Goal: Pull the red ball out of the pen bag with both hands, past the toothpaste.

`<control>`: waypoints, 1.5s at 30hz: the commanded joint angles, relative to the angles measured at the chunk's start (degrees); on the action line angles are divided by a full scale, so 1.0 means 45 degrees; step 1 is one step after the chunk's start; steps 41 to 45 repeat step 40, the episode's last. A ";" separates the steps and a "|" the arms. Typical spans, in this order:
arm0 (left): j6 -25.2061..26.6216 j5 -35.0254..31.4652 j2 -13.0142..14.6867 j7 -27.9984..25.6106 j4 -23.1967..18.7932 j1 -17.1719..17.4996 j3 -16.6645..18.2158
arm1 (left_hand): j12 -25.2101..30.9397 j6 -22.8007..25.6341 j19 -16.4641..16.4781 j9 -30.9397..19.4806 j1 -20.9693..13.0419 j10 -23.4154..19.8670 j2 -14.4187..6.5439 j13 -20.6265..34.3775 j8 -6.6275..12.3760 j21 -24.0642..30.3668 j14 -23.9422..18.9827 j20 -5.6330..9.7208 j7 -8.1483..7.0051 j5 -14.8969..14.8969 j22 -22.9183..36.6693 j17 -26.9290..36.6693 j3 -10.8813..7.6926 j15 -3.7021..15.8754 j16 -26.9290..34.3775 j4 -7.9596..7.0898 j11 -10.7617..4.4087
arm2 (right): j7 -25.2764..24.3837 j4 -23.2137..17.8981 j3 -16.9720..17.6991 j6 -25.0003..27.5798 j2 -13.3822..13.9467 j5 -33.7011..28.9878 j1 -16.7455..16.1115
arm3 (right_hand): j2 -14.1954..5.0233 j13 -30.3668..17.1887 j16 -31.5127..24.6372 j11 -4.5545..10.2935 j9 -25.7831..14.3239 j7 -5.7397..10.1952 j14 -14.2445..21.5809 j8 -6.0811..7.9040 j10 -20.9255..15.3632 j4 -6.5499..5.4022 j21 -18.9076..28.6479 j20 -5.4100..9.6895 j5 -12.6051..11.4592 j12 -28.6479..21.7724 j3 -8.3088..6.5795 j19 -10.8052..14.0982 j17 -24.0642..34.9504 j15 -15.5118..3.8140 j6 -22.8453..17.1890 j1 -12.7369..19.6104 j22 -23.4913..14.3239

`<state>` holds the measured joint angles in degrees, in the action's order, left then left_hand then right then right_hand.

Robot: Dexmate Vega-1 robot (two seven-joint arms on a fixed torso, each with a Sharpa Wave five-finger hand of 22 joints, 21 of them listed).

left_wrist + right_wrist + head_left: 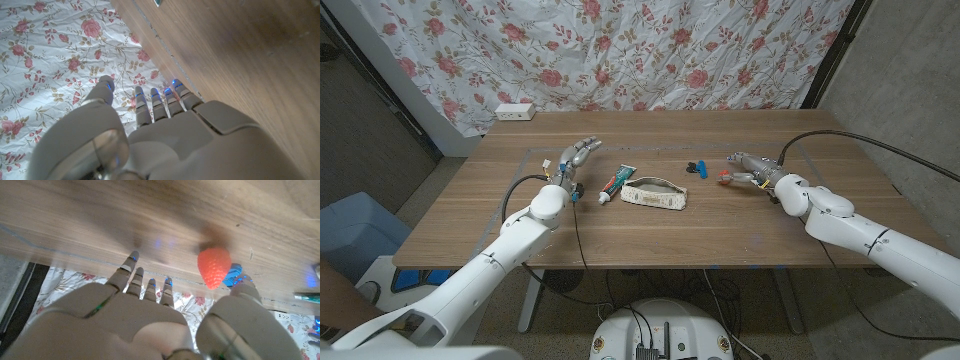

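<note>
Red ball (214, 267), strawberry-like, out of pen bag (655, 194), on table (620, 240) just beside right hand (744, 170). Right hand (150, 315) fingers spread, grasping nothing; same for left hand (575, 160). Probably best withdrawn clear, ball undisturbed. Toothpaste (616, 184) left of bag, blue clip (696, 166) beside ball, power strip (515, 112) far edge; nothing blocking.

The cream pen bag (654, 195) lies mid-desk, the toothpaste (617, 183) just beside it, the red ball (724, 180) well apart.
</note>
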<state>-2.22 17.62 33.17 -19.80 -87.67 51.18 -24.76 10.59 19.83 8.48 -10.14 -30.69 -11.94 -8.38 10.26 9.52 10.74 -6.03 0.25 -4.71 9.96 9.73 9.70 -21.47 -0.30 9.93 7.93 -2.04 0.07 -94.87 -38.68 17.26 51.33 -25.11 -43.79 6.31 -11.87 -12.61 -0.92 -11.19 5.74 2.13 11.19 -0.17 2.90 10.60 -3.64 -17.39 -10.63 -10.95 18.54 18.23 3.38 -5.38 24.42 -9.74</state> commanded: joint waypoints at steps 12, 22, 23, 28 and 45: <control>-0.2064 0.0036 -0.0384 0.0880 0.2293 -0.0749 -0.0207 | -0.0001 -0.0537 -0.0117 0.0000 0.0589 0.0380 -0.0094 0.0018 0.0024 0.0031 0.0253 0.0073 0.0152 -0.0002 0.0046 0.0075 -0.0089 0.0094 0.0023 -0.0208 -0.0059 | -0.2395 0.1242 0.0840 -0.1885 -0.1003 0.1995 -0.0314 | -0.0211 0.0103 -0.0122 0.0432 0.0079 -0.0430 0.0383 0.0006 -0.1047 -0.0749 0.0015 0.0366 0.0180 -0.0371 0.0506 -0.0058 -0.0111 -0.0570 0.0131 -0.1634 0.0023; -0.2491 0.0210 -0.0654 0.0880 0.2697 -0.0765 -0.0179 | 0.0007 -0.0622 -0.0343 0.0012 0.0930 0.0478 -0.0220 0.0008 0.0075 -0.0033 0.0404 0.0134 0.0184 0.0015 0.0045 0.0097 -0.0098 0.0128 0.0024 -0.0382 -0.0057 | -0.2880 0.1239 0.1436 -0.2455 -0.1197 0.3340 -0.0754 | -0.0359 0.0144 -0.0157 0.0395 0.0109 -0.0396 0.0553 0.0087 -0.1338 -0.0960 0.0043 0.0409 0.0218 -0.0401 0.0610 0.0017 -0.0176 -0.0537 -0.0149 -0.2054 0.0030; -0.2586 0.0233 -0.0695 0.0885 0.2761 -0.0759 -0.0174 | 0.0007 -0.0623 -0.0379 0.0013 0.0958 0.0488 -0.0237 0.0007 0.0080 -0.0044 0.0414 0.0130 0.0194 0.0017 0.0045 0.0099 -0.0103 0.0130 0.0026 -0.0399 -0.0057 | -0.2902 0.1255 0.1470 -0.2529 -0.1210 0.3440 -0.0772 | -0.0376 0.0148 -0.0151 0.0382 0.0112 -0.0388 0.0548 0.0087 -0.1381 -0.0980 0.0043 0.0407 0.0222 -0.0410 0.0619 0.0019 -0.0183 -0.0544 -0.0161 -0.2094 0.0030; -0.2889 0.0291 -0.0769 0.0868 0.2888 -0.0678 -0.0130 | -0.0003 -0.0690 -0.0438 0.0017 0.1093 0.0567 -0.0290 0.0002 0.0078 -0.0047 0.0493 0.0114 0.0202 0.0026 0.0043 0.0101 -0.0124 0.0147 0.0018 -0.0473 -0.0060 | -0.2825 0.1392 0.1738 -0.2902 -0.1348 0.4247 -0.0849 | -0.0497 0.0167 -0.0167 0.0307 0.0128 -0.0392 0.0649 0.0106 -0.1530 -0.1094 0.0094 0.0465 0.0240 -0.0417 0.0653 0.0186 -0.0226 -0.0563 -0.0290 -0.2302 0.0034; -0.2772 0.0483 -0.0618 0.0898 0.2519 -0.0377 -0.0005 | 0.0017 -0.0754 -0.0461 0.0025 0.1244 0.0592 -0.0313 -0.0005 0.0094 -0.0030 0.0518 0.0110 0.0227 0.0039 0.0039 0.0086 -0.0166 0.0153 0.0033 -0.0527 -0.0071 | -0.3301 0.1637 0.2180 -0.3934 -0.1818 0.5463 -0.1156 | -0.0746 0.0206 -0.0262 0.0272 0.0163 -0.0360 0.1126 0.0169 -0.2007 -0.1264 0.0179 0.0606 0.0291 -0.0467 0.0694 0.0612 -0.0372 -0.0604 -0.0711 -0.2637 0.0036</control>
